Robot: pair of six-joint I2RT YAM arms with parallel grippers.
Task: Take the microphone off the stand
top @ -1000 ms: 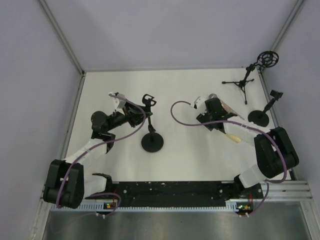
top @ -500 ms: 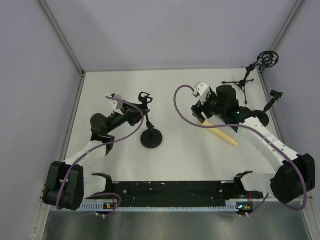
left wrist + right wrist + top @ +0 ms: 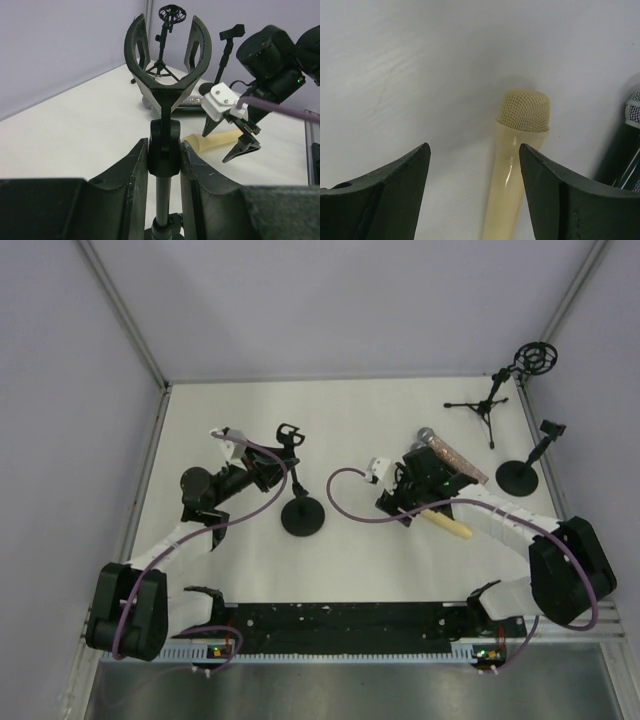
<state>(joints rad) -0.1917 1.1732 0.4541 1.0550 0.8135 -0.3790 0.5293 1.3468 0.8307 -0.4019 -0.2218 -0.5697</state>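
Left wrist view: the left claw [image 3: 164,150] is clamped on the neck joint of the round-base microphone stand [image 3: 165,107], and the U-shaped clip [image 3: 136,45] above it is empty. The cream microphone [image 3: 515,170] is out of the stand. It lies flat on the white bench [image 3: 370,420] under the right claw [image 3: 472,150], whose jaws are spread wide on either side of it and touch nothing. Its mesh head points away from the right wrist, and the handle runs back beneath it. A second, glitter-bodied microphone [image 3: 450,452] lies just beside it on the far side.

The cream microphone looks stiff and fairly light, with a glossy tapered handle that I would expect to be slick between hard fingers. Being round, it is likely to roll if nudged from one side. The mesh looks like the part most easily dented, so a grip belongs on the handle just below the head, squeezed squarely across its width. The task itself looks still under way.
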